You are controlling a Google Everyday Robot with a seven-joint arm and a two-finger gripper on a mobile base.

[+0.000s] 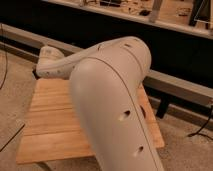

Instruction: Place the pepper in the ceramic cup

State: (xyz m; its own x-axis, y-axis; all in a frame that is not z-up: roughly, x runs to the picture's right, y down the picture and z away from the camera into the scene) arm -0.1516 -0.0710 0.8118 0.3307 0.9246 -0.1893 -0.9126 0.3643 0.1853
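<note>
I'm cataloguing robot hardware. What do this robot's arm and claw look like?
The arm is a bulky, smooth, rounded off-white shell with a few small dark holes in its near link. Its far link narrows to a wrist dotted with dark spots. No cables or markings show. The claw is out of sight beyond that wrist, over the wooden table's far left corner.

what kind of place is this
Probably a robotics lab or workshop: a slatted wooden table, a cluttered workbench behind, cables on the floor. The robot arm fills the view; its end effector is out of sight past the table's far left corner.
</note>
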